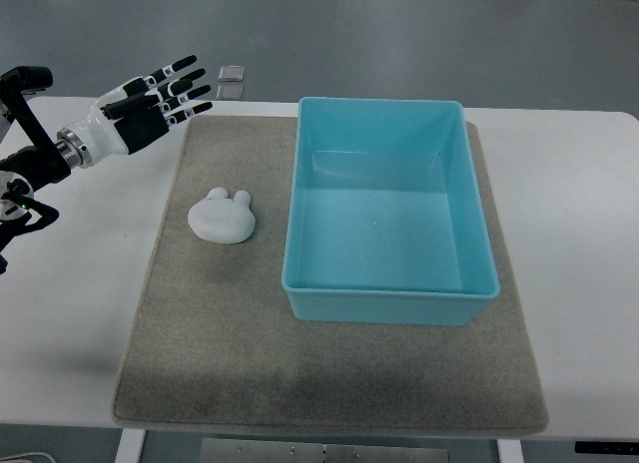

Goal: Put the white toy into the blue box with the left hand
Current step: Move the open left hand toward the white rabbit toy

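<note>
A white toy (222, 218), rounded with two small ears, lies on the grey mat (329, 373) just left of the blue box (387, 294). The box is open-topped and holds nothing. My left hand (160, 96) hovers at the upper left, above and left of the toy, with its fingers spread and holding nothing. Its arm comes in from the left edge. The right arm does not show.
The mat lies on a white table (579, 243). Two small grey squares (231, 81) lie on the floor beyond the table's far edge, near my left fingertips.
</note>
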